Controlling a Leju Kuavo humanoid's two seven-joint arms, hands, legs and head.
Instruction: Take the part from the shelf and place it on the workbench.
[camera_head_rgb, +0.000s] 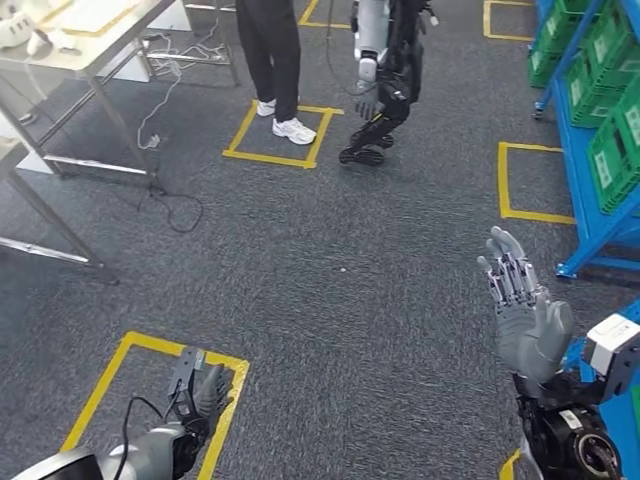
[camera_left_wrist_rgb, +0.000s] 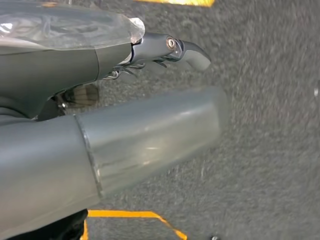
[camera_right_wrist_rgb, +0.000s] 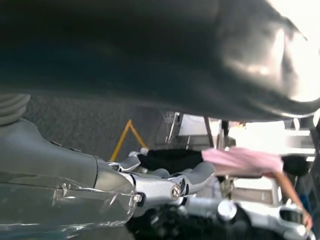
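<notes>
I'd turn toward the blue metal shelf (camera_head_rgb: 585, 190) at two o'clock; my right hand (camera_head_rgb: 524, 305) and left hand (camera_head_rgb: 198, 395) both hang released, holding nothing.

Silver arms; grey left hand (camera_head_rgb: 198, 392) trailing a black cable; right hand (camera_head_rgb: 528, 320) with dark-jointed fingers (camera_head_rgb: 512, 275).

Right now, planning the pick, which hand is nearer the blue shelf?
Right. The right hand is raised close beside the blue shelf; the left hand hangs low over a yellow floor square, far across.
</notes>
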